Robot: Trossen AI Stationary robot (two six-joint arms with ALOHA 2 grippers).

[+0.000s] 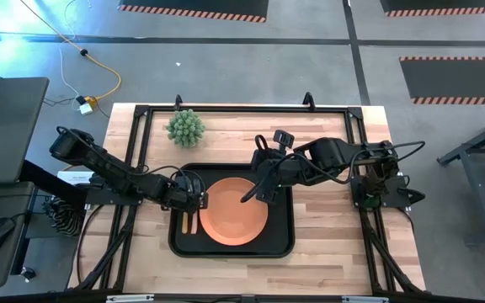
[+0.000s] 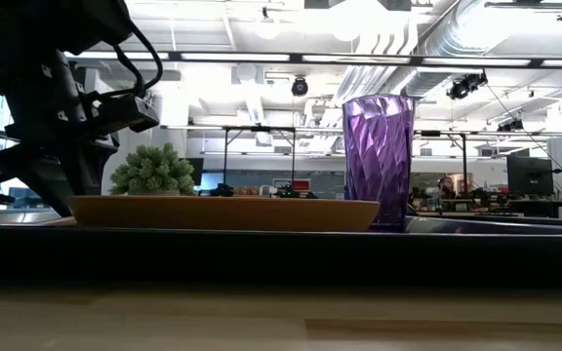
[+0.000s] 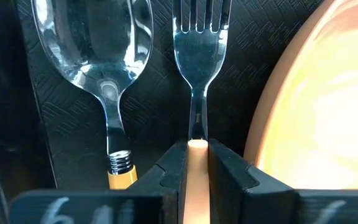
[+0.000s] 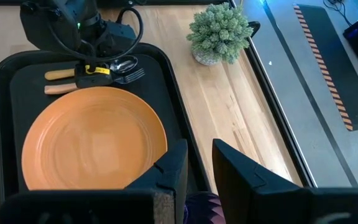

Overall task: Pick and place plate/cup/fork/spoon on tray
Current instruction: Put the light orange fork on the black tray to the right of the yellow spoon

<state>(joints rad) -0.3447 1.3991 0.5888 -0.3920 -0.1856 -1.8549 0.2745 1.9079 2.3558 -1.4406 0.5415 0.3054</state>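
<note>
Left claw (image 3: pixel 197 163) clamped on fork (image 3: pixel 196 59) over black tray (image 1: pixel 285 244), wooden table (image 1: pixel 335 252).

We note two matte black arms of jointed segments, with black cables looping loosely along each. The left gripper (image 4: pixel 91 67) bears a small yellow label just behind its fingers. The right gripper (image 4: pixel 197 171) has two blocky, angular black fingers (image 4: pixel 169 171) with stepped inner faces.
</note>
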